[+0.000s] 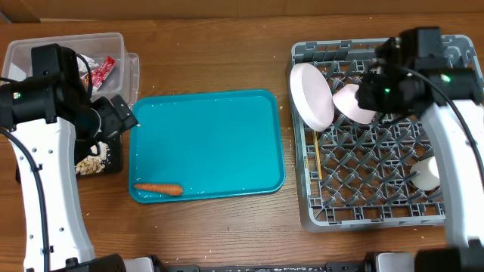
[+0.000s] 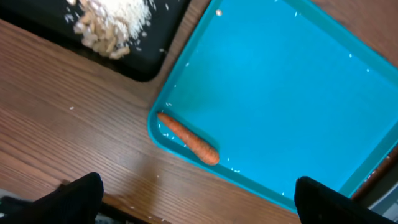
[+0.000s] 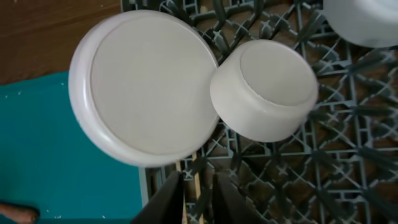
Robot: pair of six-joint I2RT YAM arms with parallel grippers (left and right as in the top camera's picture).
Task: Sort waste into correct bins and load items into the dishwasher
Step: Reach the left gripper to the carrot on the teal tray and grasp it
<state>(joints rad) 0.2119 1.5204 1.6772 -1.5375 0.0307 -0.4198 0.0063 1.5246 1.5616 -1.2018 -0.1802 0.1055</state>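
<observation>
Robot lab tabletop point(image 1: 212, 60) with dish rack point(image 1: 305, 181)

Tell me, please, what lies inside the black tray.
A pile of pale rice-like crumbs lies in the black tray. The left arm covers part of the tray from overhead, so anything there is hidden.

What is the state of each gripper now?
Left gripper: open, holding nothing.
Right gripper: nearly closed, holding nothing.

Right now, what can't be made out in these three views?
- Black tray: overhead, the left arm covers most of it.
- Right claw: right wrist view, bottom edge cuts its tips; it holds nothing.
- White dish: right wrist view, cut off by the top corner; cup or bowl unclear.
</observation>
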